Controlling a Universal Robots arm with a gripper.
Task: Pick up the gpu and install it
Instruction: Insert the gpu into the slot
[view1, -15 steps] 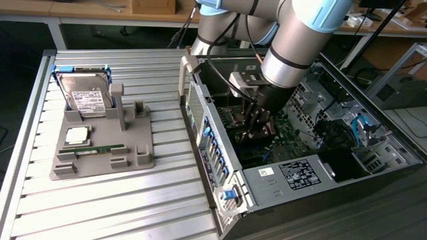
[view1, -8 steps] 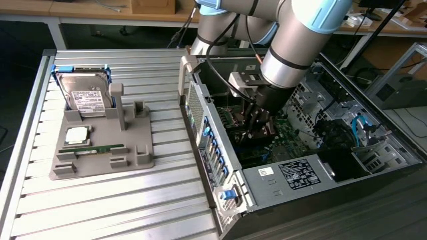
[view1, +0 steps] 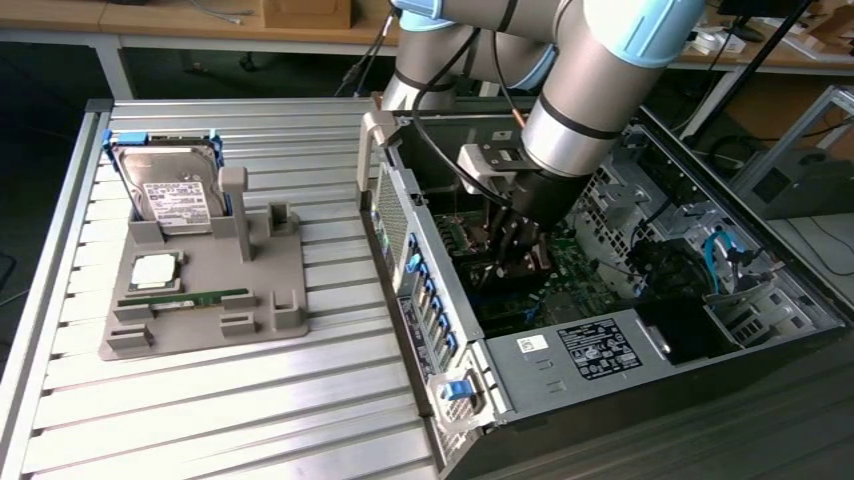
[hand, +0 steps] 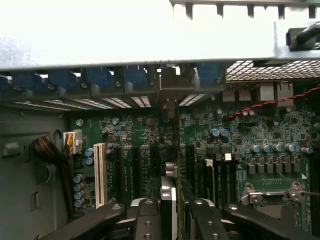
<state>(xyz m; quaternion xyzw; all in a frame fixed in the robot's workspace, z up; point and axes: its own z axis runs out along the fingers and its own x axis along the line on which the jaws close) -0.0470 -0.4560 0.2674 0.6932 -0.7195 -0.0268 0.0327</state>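
Claw (hand: 170, 220): lowered inside the open computer case (view1: 561, 350), fingers closed narrow on the gpu.
Gpu (hand: 170, 165): held edge-on and upright between the fingers — its metal bracket end against the case's rear slot wall, its lower edge at the motherboard (hand: 130, 135) slots.
Desk (view1: 200, 400): grey parts holder (view1: 200, 300) — hard drive (view1: 174, 190) upright, memory stick (view1: 187, 297) lying flat.

We see even, fairly bright room light on the ribbed table (view1: 200, 400) in the exterior view, deep shadow inside the open computer case (view1: 641, 300), and in the wrist view a blown-out white glare across the upper frame above a dimmer, slightly soft motherboard (hand: 150, 150).
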